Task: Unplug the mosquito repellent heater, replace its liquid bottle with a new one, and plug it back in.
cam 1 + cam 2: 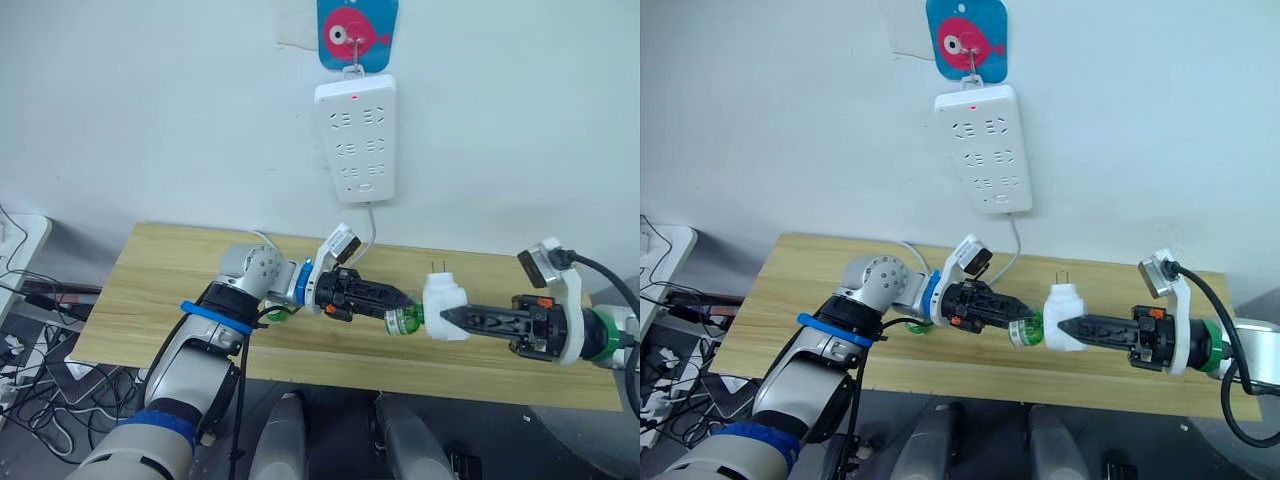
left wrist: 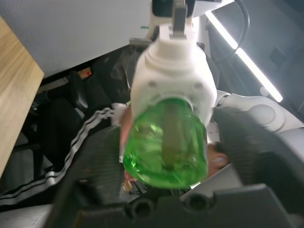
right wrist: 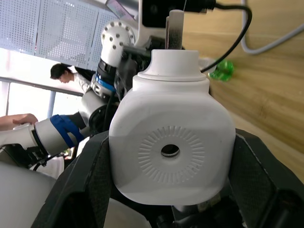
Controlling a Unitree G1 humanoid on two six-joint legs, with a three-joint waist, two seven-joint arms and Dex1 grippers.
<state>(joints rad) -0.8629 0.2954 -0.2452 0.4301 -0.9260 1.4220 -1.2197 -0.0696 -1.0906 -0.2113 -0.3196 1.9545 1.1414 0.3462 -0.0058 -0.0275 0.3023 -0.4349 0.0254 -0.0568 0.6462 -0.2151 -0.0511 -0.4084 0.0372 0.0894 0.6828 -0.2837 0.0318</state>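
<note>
The white mosquito repellent heater [image 1: 443,296] hangs above the wooden table [image 1: 170,270], its two prongs pointing up, with my right gripper [image 1: 446,318] shut on its body. A translucent green bottle [image 1: 403,321] sticks out of the heater's left side, its neck inside the heater and a dark wick showing through the green bottle [image 2: 166,147] in the left wrist view. My left gripper [image 1: 404,303] is opening around this bottle's base. A second small green bottle [image 3: 221,70] lies on the table under my left wrist; its top cannot be made out.
A tall white power strip [image 1: 357,140] hangs on the wall from a blue fish hook [image 1: 357,32], and its white cable [image 1: 372,232] drops to the table behind my left gripper. Cables [image 1: 30,300] lie on the floor at the left.
</note>
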